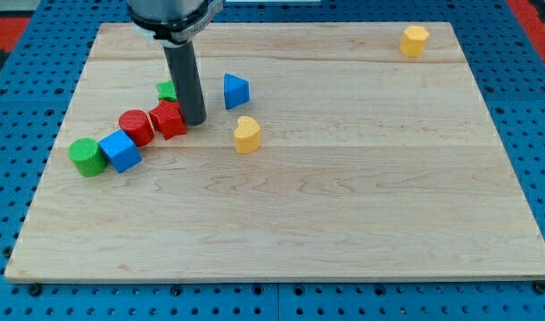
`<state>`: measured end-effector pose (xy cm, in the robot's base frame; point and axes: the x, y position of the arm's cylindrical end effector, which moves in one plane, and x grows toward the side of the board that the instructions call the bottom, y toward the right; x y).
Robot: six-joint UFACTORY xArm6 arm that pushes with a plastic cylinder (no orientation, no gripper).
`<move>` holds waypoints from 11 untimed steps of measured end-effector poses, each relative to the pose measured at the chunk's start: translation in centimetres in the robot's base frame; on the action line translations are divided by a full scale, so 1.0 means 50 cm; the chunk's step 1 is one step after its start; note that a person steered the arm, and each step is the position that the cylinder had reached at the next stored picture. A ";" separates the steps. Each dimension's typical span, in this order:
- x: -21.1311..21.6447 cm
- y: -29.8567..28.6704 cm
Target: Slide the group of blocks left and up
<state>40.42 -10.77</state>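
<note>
My tip [194,120] rests on the wooden board just right of a red block [168,119], touching or nearly touching it. A red cylinder [136,127], a blue cube [119,151] and a green cylinder [86,157] run in a line down to the view's left from it. A small green block [168,90] sits behind the rod, partly hidden by it. A blue triangular block [235,91] lies just right of the rod. A yellow heart-shaped block [246,135] lies below and right of the tip.
A yellow block [414,41] stands alone near the board's top right corner. The wooden board [343,214] lies on a blue pegboard surface [13,134]. The board's left edge is close to the green cylinder.
</note>
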 end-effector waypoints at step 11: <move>0.043 -0.006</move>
